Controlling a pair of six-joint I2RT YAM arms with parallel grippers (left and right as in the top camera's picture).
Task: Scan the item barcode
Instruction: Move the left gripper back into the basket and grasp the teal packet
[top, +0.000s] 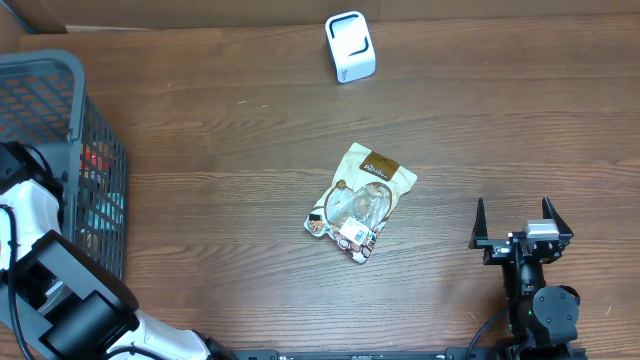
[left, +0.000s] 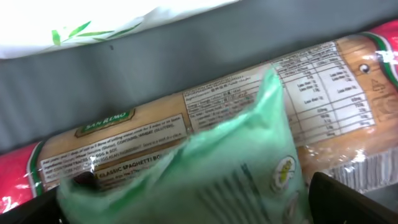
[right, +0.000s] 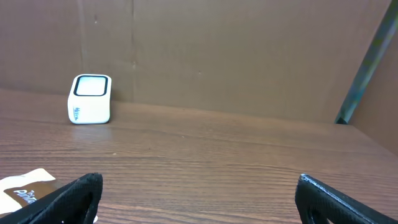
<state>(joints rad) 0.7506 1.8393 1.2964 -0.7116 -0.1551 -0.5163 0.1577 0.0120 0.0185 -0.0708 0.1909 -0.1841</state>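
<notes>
R claw (top: 517, 226) spread wide, nothing in it, low over table (top: 200, 150). It's well apart from scanner (top: 350, 47), on robot's side of it & off to the R. L claw (left: 193, 208) also spread wide, down inside basket (top: 50, 110), far L of scanner. Green bag (left: 236, 162) lies btwn its fingertips (left: 339, 193); can't tell if they touch it. Beyond bag: spaghetti pack (left: 155, 124), lengthwise, label up. Snack pouch (top: 360, 203) flat on table, approx mid-table, nearer robot than scanner & roughly in line w/ it, apart from both claws. Scanner upright, dark-rimmed window facing R claw.
</notes>
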